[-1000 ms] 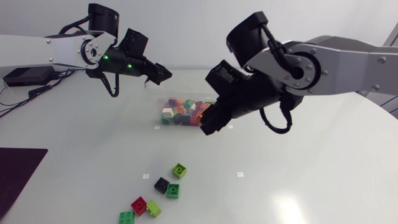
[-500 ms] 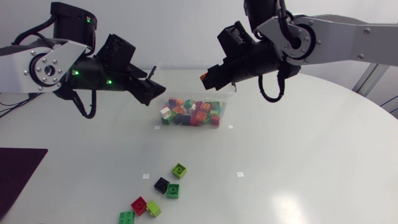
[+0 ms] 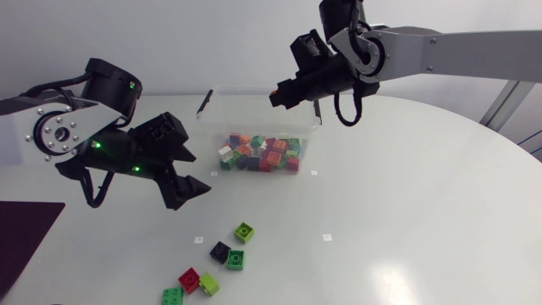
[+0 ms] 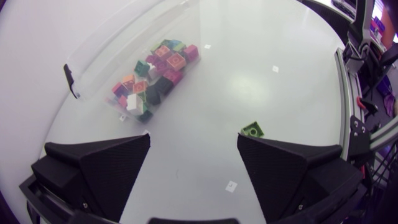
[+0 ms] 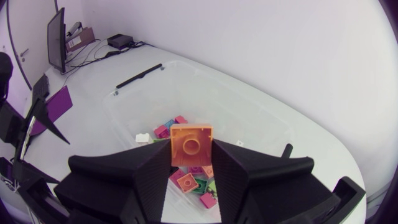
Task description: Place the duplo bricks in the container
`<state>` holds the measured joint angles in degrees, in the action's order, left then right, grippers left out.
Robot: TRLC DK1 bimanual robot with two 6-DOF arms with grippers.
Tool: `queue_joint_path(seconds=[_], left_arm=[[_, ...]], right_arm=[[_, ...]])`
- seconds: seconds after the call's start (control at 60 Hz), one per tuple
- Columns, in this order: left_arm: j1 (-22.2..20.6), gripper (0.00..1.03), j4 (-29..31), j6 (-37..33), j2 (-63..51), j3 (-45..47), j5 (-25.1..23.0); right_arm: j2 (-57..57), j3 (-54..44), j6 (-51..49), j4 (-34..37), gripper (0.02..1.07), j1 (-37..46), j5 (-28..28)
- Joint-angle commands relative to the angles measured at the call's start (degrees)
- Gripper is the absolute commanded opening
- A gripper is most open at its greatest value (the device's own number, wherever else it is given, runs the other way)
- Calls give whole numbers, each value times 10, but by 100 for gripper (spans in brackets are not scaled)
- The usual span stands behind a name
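Orange brick (image 5: 191, 144) sits pinched from both sides between the two fingers of the right tool (image 5: 191, 154), so that tool is closed on it. The brick hangs above the container (image 5: 205, 81), a clear plastic box, with the pile of bricks (image 5: 193, 177) on the container's floor right under it. From above, the right tool (image 3: 284, 91) is at the container's (image 3: 254, 106) far right rim, and the pile of bricks (image 3: 258, 152) fills the near half of the container.

The left tool (image 4: 194, 140) has its fingers spread wide with nothing between them. It hovers over the tabletop (image 3: 406, 212) off the container's near left corner, as the head view shows it (image 3: 190, 188).

Six loose bricks lie on the tabletop in front of the container, well apart from it. The light green brick (image 3: 244, 231) is nearest to the container, and the left wrist view shows it (image 4: 252, 129) just ahead of one finger. Farther from the container come the black brick (image 3: 220, 251) and, just beside it, the dark green brick (image 3: 236, 259). Then come the red brick (image 3: 190, 280) against the lime brick (image 3: 209, 284), and farthest out the bright green brick (image 3: 173, 296).
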<state>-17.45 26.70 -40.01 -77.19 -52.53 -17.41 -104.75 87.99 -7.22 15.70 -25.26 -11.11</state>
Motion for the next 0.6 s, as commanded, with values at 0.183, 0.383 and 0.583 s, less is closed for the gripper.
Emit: queue_joint_path(seconds=[0.183,0.383,0.583], left_arm=[[-7,98,103,-101,27,41,1],[-5,98,172,-176,47,81,2],[-6,97,237,-228,52,98,8]], right_arm=[[-100,88,12,0,37,17,19],[-129,119,6,7,75,17,39],[-105,110,5,10,102,16,43]])
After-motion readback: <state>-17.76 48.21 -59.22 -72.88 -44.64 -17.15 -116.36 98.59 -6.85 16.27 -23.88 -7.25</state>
